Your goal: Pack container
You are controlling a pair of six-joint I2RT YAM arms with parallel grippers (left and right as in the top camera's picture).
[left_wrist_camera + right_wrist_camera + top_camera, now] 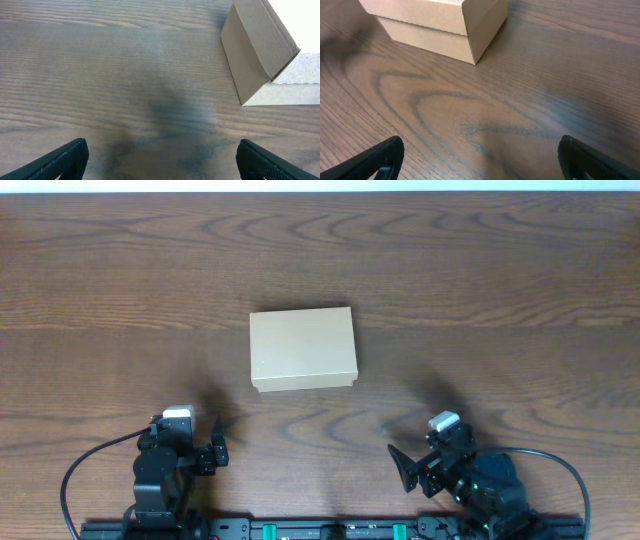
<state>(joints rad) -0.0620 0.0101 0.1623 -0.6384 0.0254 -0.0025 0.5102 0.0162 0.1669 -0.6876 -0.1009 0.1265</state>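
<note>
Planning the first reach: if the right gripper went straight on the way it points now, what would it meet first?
Probably the near corner of the closed tan cardboard box, which lies almost dead ahead of the open right gripper across the brown wooden table; height is hard to judge.

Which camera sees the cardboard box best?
The overhead view: the whole closed cardboard box shows from above. The left wrist view catches just one end; the right wrist view, a cropped corner.
</note>
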